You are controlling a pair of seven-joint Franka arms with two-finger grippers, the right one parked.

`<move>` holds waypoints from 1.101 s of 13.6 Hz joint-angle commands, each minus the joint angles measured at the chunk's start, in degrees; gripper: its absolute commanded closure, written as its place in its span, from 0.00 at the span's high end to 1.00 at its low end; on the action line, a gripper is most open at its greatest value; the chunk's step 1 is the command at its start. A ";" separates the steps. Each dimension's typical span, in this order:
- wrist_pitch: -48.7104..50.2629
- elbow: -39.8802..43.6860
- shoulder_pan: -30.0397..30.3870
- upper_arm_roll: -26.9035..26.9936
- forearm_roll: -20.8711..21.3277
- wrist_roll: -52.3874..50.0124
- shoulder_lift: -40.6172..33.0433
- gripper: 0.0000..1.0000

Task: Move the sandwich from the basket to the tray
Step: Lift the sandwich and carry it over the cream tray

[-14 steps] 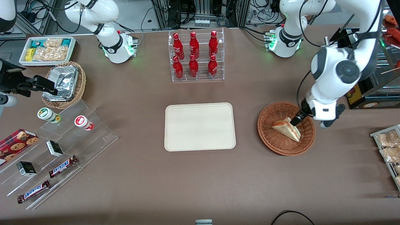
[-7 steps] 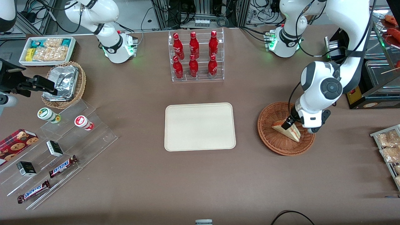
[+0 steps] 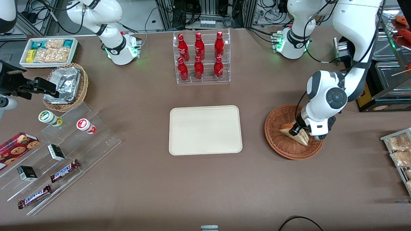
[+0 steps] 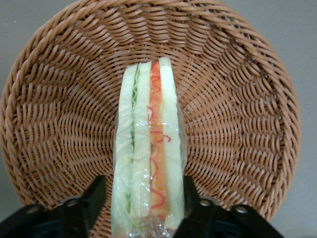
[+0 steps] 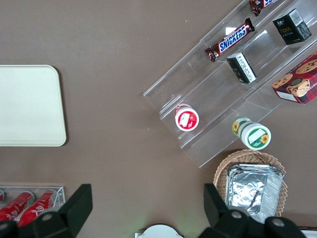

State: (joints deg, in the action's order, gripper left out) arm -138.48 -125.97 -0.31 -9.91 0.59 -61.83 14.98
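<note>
Wicker basket near the working arm's end of the worktop, holding the wrapped sandwich on edge. Gripper now lower than 1 second ago, down inside the basket with 2 fingers spread either side of the wedge, not yet clamped; grasp likely next, tray bare. Readable writing only on 2 SNICKERS bars toward the parked arm's end.

pincer straddling sandwich in basket, bare tray beside
</note>
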 commanded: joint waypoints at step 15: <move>29.41 38.24 -18.91 -9.86 5.21 0.66 9.88 0.00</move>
State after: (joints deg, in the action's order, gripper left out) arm -110.46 -94.31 -14.86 -20.17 4.89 -61.88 18.53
